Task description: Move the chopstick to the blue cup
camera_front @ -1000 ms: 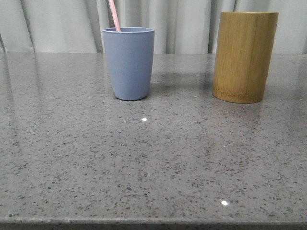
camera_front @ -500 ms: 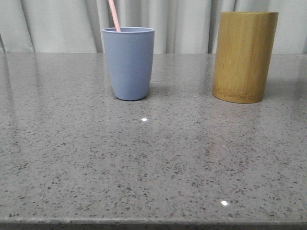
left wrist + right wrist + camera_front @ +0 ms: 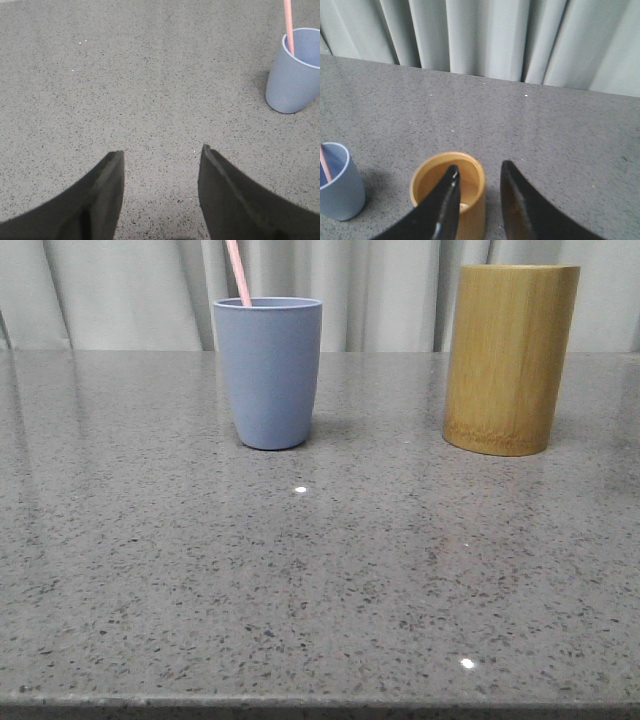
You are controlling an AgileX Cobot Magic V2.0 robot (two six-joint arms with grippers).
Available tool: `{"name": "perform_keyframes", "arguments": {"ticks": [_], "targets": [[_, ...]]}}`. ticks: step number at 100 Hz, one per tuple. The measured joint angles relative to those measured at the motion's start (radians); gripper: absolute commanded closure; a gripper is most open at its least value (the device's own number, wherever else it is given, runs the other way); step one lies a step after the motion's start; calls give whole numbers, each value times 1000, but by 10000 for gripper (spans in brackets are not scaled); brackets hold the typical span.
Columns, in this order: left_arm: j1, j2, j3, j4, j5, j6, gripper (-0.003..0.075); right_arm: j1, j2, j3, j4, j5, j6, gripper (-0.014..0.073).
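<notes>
The blue cup [image 3: 268,373] stands upright toward the back left of the grey stone table. The pale pink chopstick [image 3: 238,272] leans inside it, its upper end rising past the top of the front view. In the left wrist view the blue cup [image 3: 295,79] with the chopstick [image 3: 289,25] sits well off to one side of my left gripper [image 3: 162,151], which is open with bare table between its fingers. My right gripper [image 3: 479,170] is open and empty, hovering above the bamboo cylinder [image 3: 448,192]; the blue cup [image 3: 337,182] and a sliver of the chopstick [image 3: 324,167] show beside it.
The tall yellow-brown bamboo cylinder [image 3: 510,358] stands at the back right of the table. A grey curtain [image 3: 380,290] hangs behind the table's far edge. Speckled tabletop [image 3: 320,580] stretches from the cups to the near edge.
</notes>
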Motion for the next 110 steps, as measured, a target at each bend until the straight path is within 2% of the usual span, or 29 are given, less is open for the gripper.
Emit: {"name": "perform_keyframes", "arguments": {"ticks": [9, 17, 34, 36, 43, 47, 83, 110], "targets": [[0, 0, 0, 0, 0, 0, 400, -16, -69, 51, -1, 0, 0, 373], [0, 0, 0, 0, 0, 0, 448, -32, -137, 100, -1, 0, 0, 438], [0, -14, 25, 0, -39, 0, 605, -62, -272, 199, -2, 0, 0, 617], [0, -17, 32, 0, -50, 0, 642, -63, -293, 210, -2, 0, 0, 643], [0, -39, 53, 0, -79, 0, 701, -70, -343, 244, -2, 0, 0, 699], [0, -51, 65, 0, -92, 0, 741, -72, -365, 262, -2, 0, 0, 701], [0, -198, 198, 0, -133, -2, 739, -76, -549, 397, -31, 0, 0, 692], [0, -259, 241, 0, -148, -2, 739, -76, -595, 418, -31, 0, 0, 692]]}}
